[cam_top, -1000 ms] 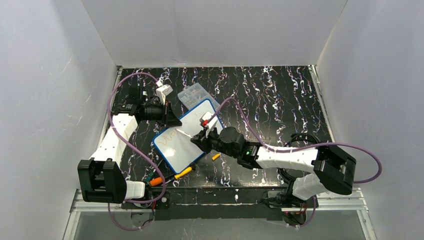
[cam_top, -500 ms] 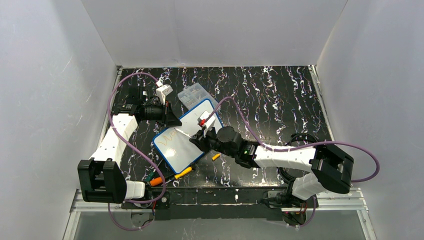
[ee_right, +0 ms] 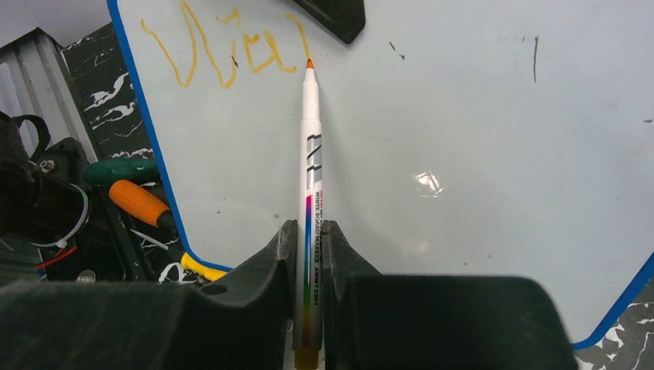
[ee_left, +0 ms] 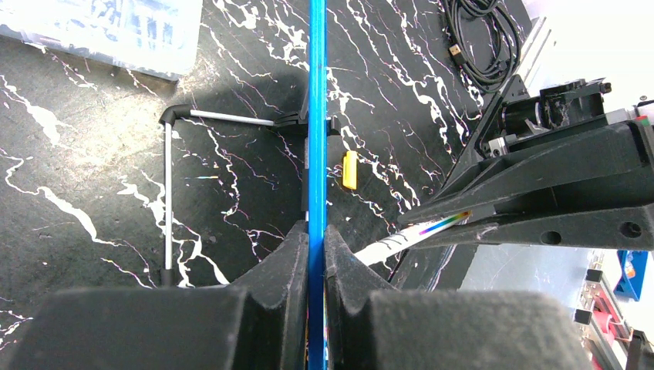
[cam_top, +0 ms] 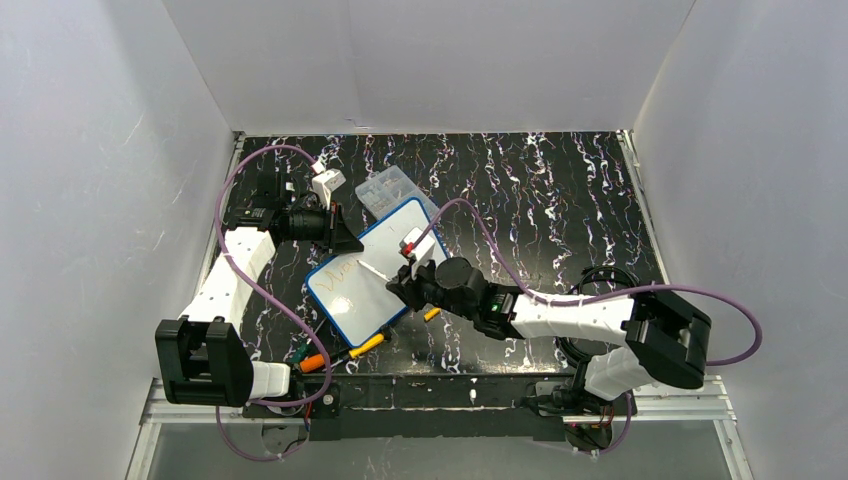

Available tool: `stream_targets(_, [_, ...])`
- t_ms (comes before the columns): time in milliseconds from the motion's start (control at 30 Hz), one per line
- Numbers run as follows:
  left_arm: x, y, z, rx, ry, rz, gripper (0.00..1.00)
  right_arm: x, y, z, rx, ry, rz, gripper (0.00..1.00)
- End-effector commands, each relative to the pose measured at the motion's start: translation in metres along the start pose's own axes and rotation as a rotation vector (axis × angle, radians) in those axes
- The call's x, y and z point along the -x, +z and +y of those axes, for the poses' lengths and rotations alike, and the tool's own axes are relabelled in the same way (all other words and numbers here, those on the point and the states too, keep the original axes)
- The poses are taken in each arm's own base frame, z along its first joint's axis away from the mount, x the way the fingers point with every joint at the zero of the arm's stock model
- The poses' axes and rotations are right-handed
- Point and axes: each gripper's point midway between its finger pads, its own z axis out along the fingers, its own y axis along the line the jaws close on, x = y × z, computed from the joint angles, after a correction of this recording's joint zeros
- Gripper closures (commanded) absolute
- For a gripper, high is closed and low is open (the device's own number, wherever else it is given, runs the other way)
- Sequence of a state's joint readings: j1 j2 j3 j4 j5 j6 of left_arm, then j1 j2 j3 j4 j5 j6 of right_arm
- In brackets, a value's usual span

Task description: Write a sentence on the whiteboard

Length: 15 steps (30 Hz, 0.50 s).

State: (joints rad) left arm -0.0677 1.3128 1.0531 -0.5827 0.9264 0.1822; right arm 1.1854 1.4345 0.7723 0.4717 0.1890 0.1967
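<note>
Left gripper point(ee_left: 316, 235) is clamped tight on the far-left rim of the whiteboard point(cam_top: 345, 300), left of centre on the table point(cam_top: 560, 200). Right gripper point(ee_right: 308, 231) pinches the marker point(ee_right: 311, 139), tip at the orange sentence point(ee_right: 231, 54). Press too hard and the board could slip, wrecking the letters.

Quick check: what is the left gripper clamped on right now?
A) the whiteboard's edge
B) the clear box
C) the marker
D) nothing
A: the left wrist view shows the left gripper shut on the whiteboard by its blue edge; the right gripper holds the marker.
</note>
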Motion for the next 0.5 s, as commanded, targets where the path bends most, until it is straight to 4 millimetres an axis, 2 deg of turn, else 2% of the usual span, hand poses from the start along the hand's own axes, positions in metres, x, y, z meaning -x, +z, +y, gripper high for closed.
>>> stream_targets(0, [-0.011, -0.002, -0.012, -0.036, -0.035, 0.029, 1.00, 0.003, -0.011, -0.002, -0.019, 0.018, -0.016, 0.99])
stream_targets(167, [-0.010, -0.001, -0.012, -0.037, -0.034, 0.030, 1.00, 0.001, -0.013, 0.000, -0.016, 0.019, -0.012, 0.99])
stream_targets(467, [-0.011, -0.001, -0.012, -0.038, -0.036, 0.030, 1.00, 0.018, -0.004, 0.000, -0.031, 0.015, -0.055, 0.99])
